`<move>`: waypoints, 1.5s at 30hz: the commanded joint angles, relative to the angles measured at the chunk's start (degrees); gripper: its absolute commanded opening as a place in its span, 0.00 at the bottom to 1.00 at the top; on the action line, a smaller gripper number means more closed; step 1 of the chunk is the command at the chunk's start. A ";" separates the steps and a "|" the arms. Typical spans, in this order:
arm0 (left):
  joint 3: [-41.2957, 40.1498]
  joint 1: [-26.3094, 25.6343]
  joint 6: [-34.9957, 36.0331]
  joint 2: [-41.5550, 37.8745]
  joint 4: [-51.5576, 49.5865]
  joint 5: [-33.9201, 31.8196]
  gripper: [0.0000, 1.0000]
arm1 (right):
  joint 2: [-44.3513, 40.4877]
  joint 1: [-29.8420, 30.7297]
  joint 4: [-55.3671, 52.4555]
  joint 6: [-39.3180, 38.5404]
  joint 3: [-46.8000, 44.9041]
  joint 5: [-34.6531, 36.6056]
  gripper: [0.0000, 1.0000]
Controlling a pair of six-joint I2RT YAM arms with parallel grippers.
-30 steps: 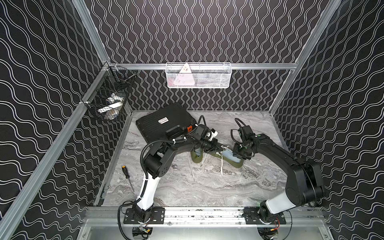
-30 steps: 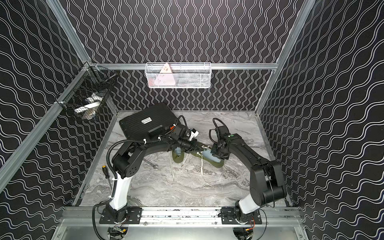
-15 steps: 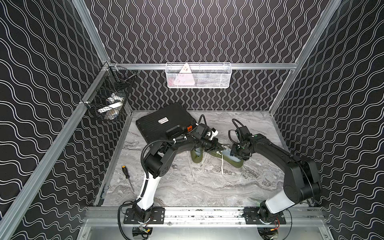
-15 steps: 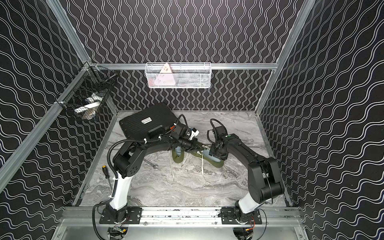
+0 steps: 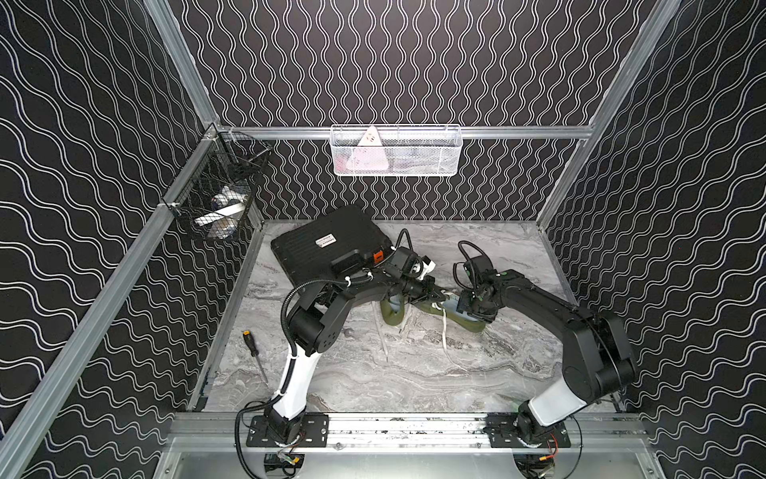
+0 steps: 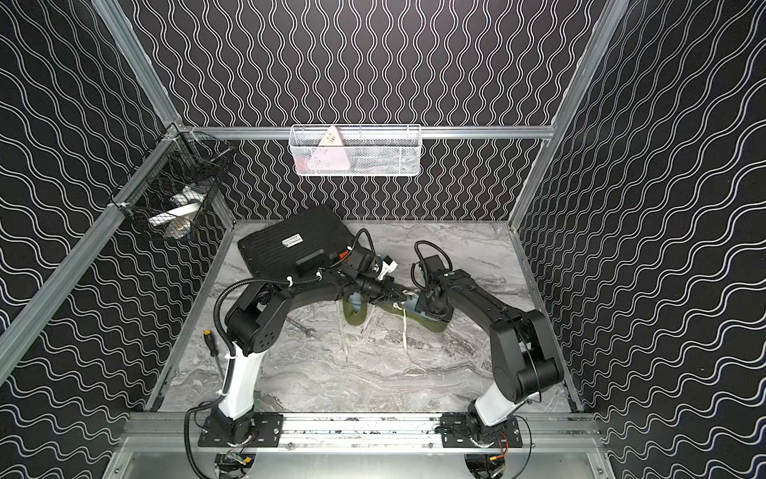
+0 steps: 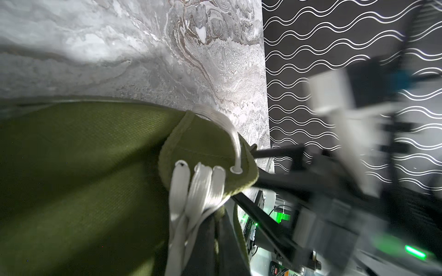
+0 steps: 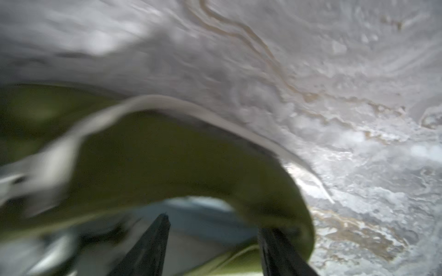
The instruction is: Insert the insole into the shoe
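Letting go at the shoe's mouth: my right jaws, narrower a second ago, now stand spread, their dark fingertips (image 8: 160,229) apart over the pale blue insole (image 8: 203,212), which lies inside the opening of the olive shoe (image 5: 391,321) on the marble worktop (image 5: 414,373). The right arm itself has barely shifted. My left jaws are pressed together as they were, pinching what looks to be the shoe's laced flap (image 7: 205,148) beside the white laces (image 7: 198,191); I judge that this keeps the mouth open. In both top views the insole shows only as a blue sliver under my right wrist. I take the release to mean the insole is delivered and the task is near its end. The blurred right wrist view does not tell whether the insole sits flat or has reached the front, so a push down may yet be wanted. As for writing, the black case (image 5: 331,249) at the back of the worktop bears a white label (image 5: 325,240), too small to read, and an orange catch (image 5: 378,257). A screwdriver (image 5: 255,356) lies well apart, near the left wall.
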 commanded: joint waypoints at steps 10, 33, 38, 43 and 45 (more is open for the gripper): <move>1.24 0.06 2.46 -0.04 -3.04 -0.34 0.00 | -2.78 0.05 3.12 2.18 -1.64 0.97 0.62; 0.68 0.00 2.93 -0.92 -2.99 -0.86 0.00 | -0.82 0.75 2.53 -0.52 -0.34 2.75 0.54; 2.45 -0.02 4.20 0.04 -5.18 -0.75 0.00 | 3.82 -1.88 -2.25 -3.18 3.65 -0.24 0.54; 3.98 -0.02 6.64 0.07 -8.39 -2.08 0.00 | -3.47 -0.32 -4.02 0.28 0.71 -1.94 0.55; 4.47 -0.02 7.89 0.18 -10.05 -2.84 0.00 | -3.27 -0.32 -1.93 0.81 -1.43 -3.69 0.55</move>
